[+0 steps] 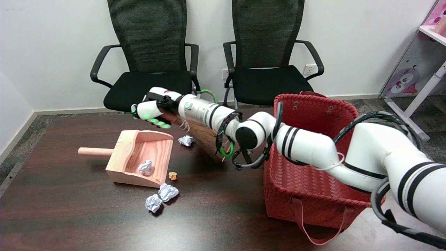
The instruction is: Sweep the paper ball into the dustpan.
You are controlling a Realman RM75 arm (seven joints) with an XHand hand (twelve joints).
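My right hand (pixel 152 110) is above the table's far side, just beyond the wooden dustpan (pixel 161 141), and grips one end of a brown brush (pixel 206 140). The brush slants down to the right under my forearm, which hides part of it. One white paper ball (pixel 186 140) lies on the table between the dustpan's open right lip and the brush. Another paper ball (pixel 145 167) sits inside the pan. Two more paper balls (pixel 168 191) (pixel 153 203) lie together just in front of the pan's near right corner, near a small tan crumpled scrap (pixel 172 175).
The dustpan's round handle (pixel 93 151) points left. A tall red woven basket (pixel 306 167) stands at the right, close under my arm. Two black office chairs (pixel 150 80) (pixel 268 76) are behind the dark wooden table (pixel 69 209).
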